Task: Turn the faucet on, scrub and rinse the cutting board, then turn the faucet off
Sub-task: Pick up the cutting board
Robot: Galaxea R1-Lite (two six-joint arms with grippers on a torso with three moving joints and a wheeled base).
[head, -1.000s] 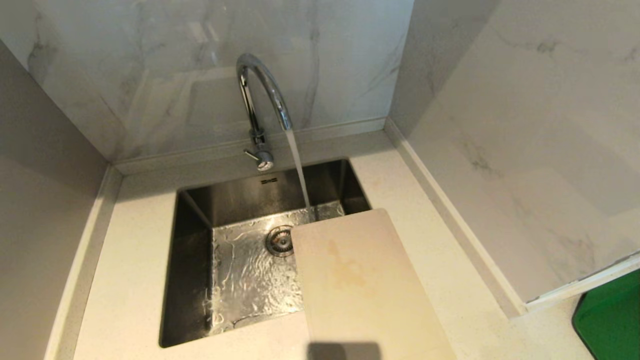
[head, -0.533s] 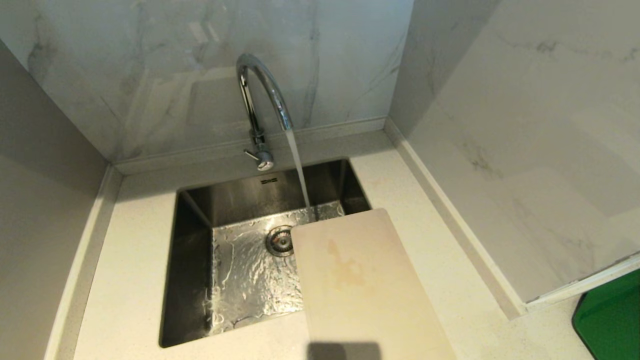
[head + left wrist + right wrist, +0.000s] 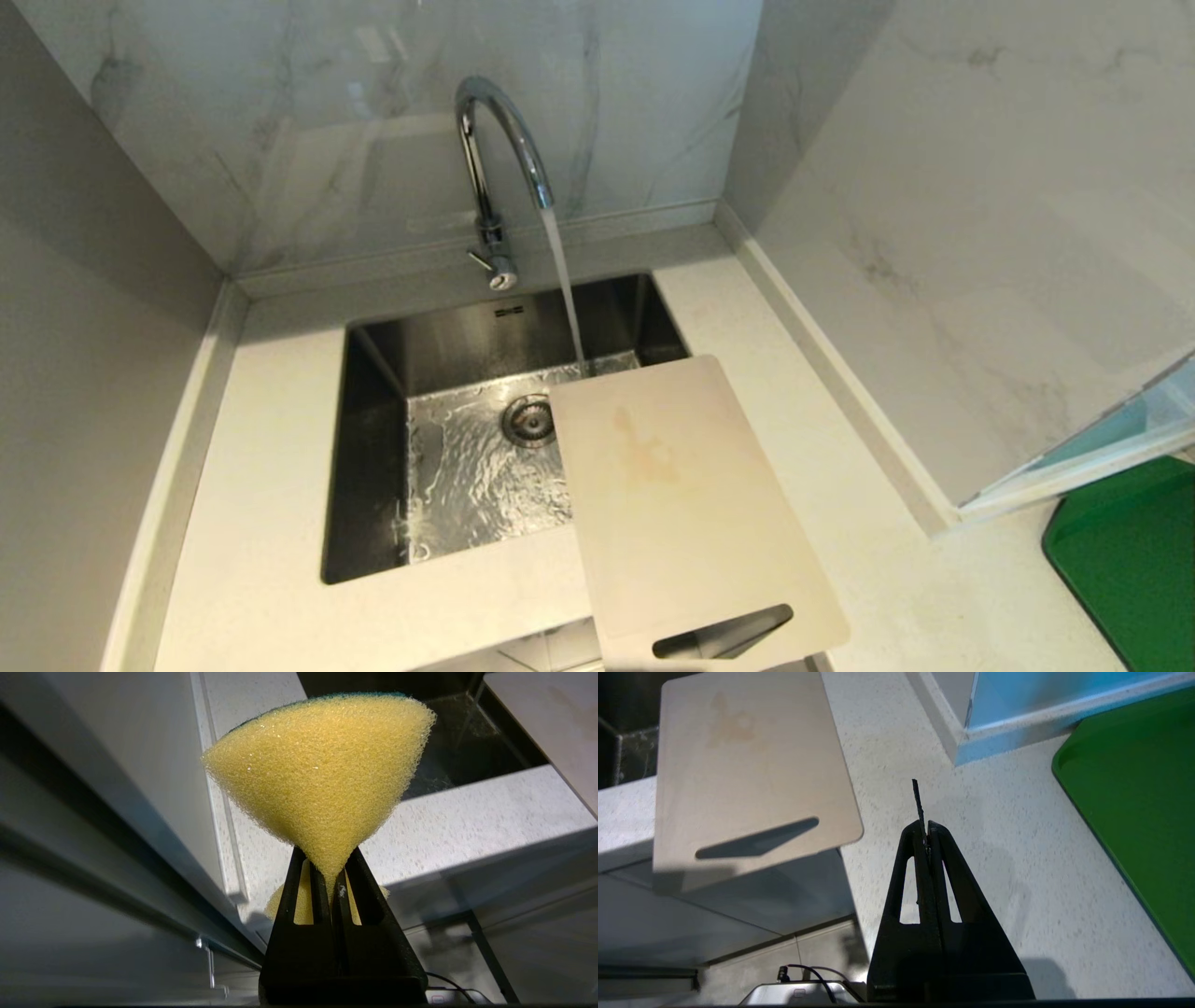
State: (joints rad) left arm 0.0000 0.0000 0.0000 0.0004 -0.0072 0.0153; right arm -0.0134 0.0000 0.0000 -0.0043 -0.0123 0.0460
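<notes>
With the faucet running into the sink and the cutting board overhanging the counter's front edge, scrubbing looks next: the left gripper pinches a yellow sponge, the right gripper is closed and empty.

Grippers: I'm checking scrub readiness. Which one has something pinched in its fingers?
The left gripper: its fingers pinch the yellow sponge. The right gripper is shut on nothing.

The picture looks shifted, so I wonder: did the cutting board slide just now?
No. The cutting board still lies with its corner beside the sink drain as before; everything shifted together, so the camera moved.
</notes>
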